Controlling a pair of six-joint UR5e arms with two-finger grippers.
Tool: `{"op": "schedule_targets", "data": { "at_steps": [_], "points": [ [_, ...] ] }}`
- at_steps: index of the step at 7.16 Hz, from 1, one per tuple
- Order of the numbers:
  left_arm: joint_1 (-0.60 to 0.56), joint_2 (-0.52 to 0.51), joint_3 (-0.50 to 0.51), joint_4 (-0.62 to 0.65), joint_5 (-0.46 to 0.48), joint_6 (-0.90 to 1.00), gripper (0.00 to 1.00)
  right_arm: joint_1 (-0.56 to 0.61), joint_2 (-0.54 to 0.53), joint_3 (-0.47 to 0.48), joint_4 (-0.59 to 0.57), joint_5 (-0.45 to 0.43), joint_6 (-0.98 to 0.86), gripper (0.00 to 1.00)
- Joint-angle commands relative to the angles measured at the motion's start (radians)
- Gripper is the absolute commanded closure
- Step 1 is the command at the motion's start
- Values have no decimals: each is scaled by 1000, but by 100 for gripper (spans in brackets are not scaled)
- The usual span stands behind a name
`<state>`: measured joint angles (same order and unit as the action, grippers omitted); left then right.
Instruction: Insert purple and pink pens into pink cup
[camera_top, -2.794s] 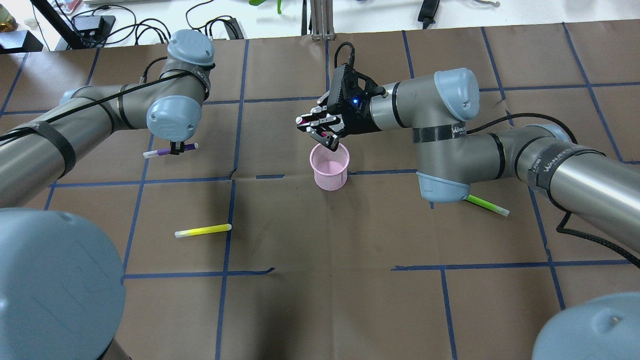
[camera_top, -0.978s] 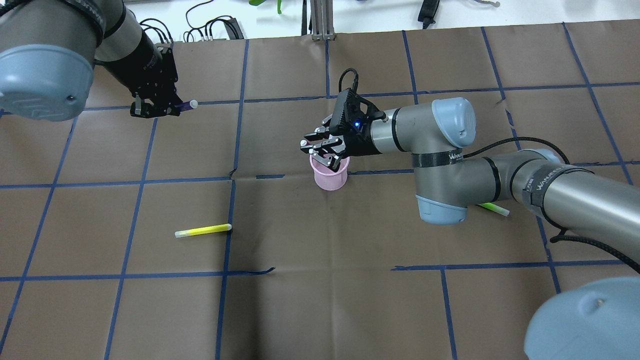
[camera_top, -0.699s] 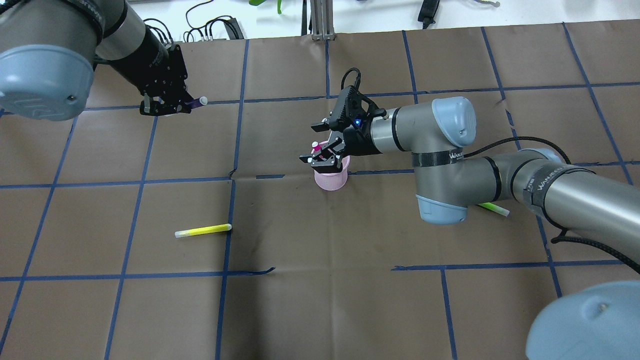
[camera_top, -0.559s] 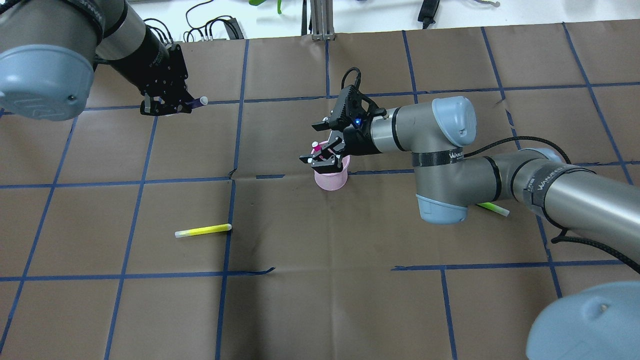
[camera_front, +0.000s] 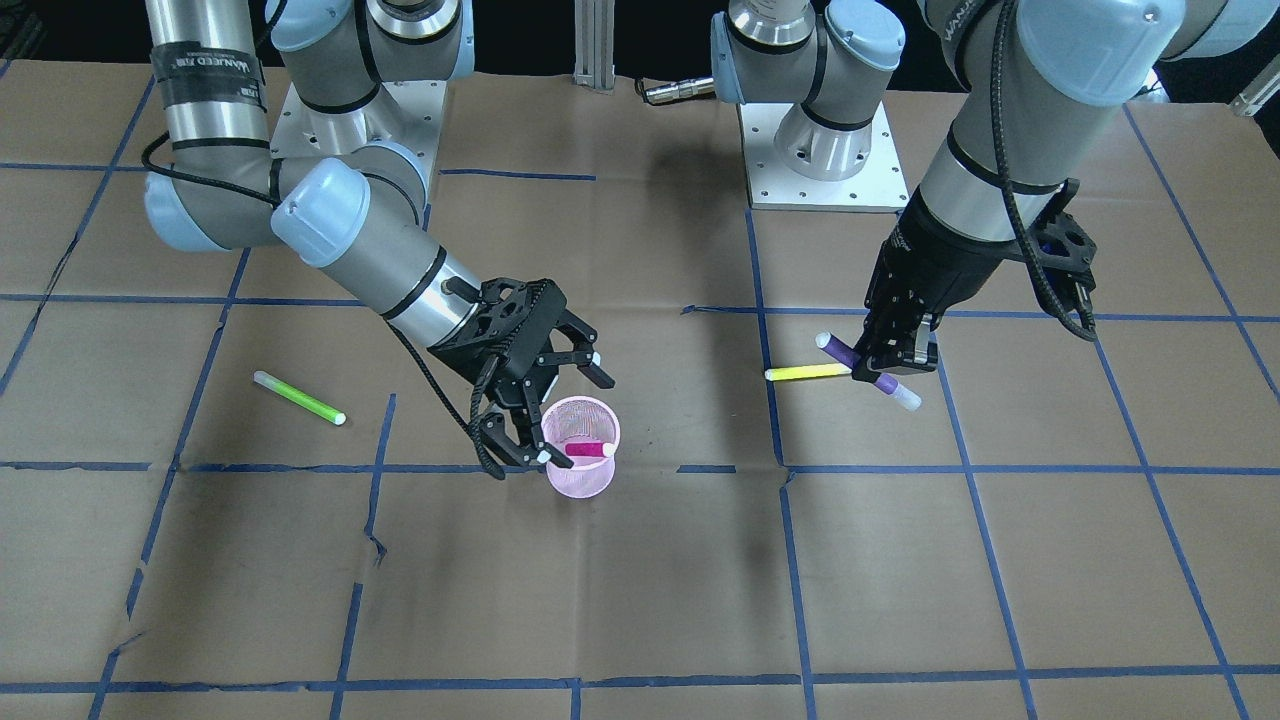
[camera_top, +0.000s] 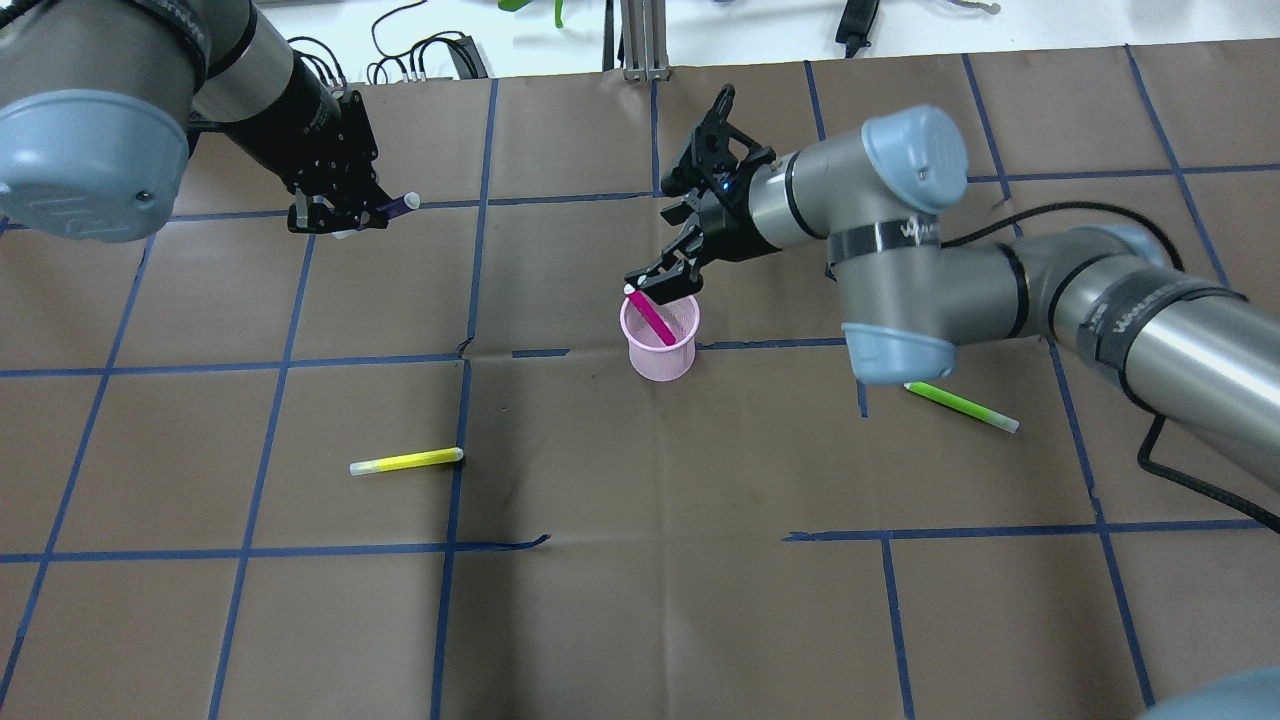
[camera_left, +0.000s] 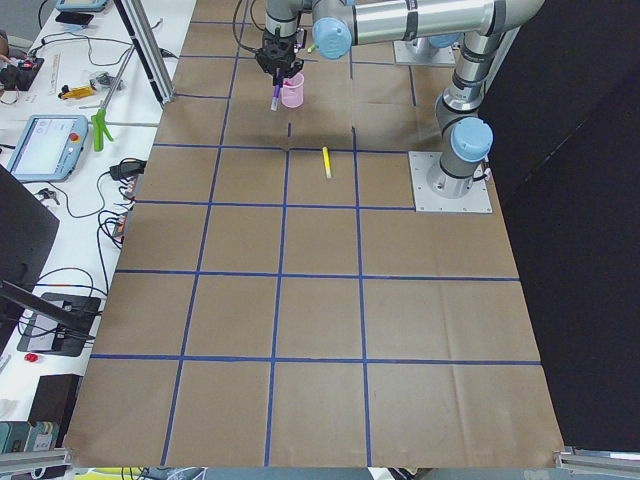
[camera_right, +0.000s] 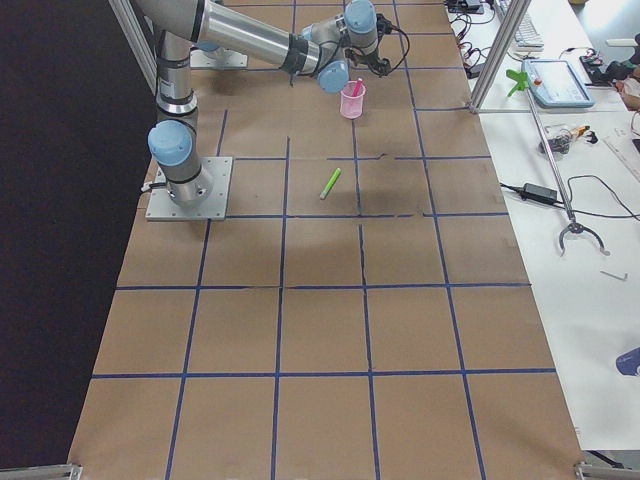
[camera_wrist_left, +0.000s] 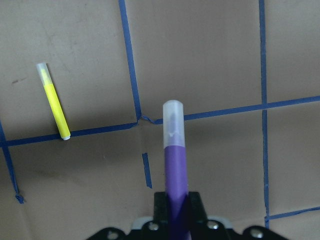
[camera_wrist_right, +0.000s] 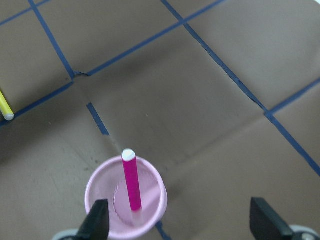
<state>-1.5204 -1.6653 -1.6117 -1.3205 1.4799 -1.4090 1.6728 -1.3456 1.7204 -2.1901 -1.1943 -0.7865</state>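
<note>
The right gripper (camera_front: 573, 419) is pictured spread wide just above the pink cup (camera_front: 580, 484), in which the pink pen (camera_front: 586, 450) is lodged aslant, while the purple pen (camera_front: 836, 347) is clamped aloft in the left gripper (camera_front: 886, 362), well apart, apparently awaiting a cleared cup mouth.

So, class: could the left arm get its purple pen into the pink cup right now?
Probably not yet: the open right gripper hovers over the mouth of the pink cup, where the pink pen leans. Otherwise the left gripper, holding the purple pen, has a free path.
</note>
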Motion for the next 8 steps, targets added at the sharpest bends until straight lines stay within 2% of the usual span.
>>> {"op": "schedule_targets", "data": {
  "at_steps": [1, 2, 3, 5, 7, 8],
  "points": [
    [-1, -8, 1, 1, -15, -27, 100, -97, -88, -76, 264, -239, 195, 0],
    [-1, -11, 1, 7, -97, -71, 100, -131, -160, -85, 386, -305, 340, 0],
    [-1, -25, 1, 9, -108, -108, 99, -155, -223, -84, 479, -332, 525, 0],
    [-3, -37, -19, 36, -255, -204, 99, -159, -273, -100, 586, -402, 742, 0],
    [-20, -68, -20, 116, -413, -308, 99, -159, -273, -219, 727, -389, 826, 0],
    [-44, -82, -22, 159, -429, -352, 99, -151, -268, -255, 739, -337, 852, 0]
  ]
}}
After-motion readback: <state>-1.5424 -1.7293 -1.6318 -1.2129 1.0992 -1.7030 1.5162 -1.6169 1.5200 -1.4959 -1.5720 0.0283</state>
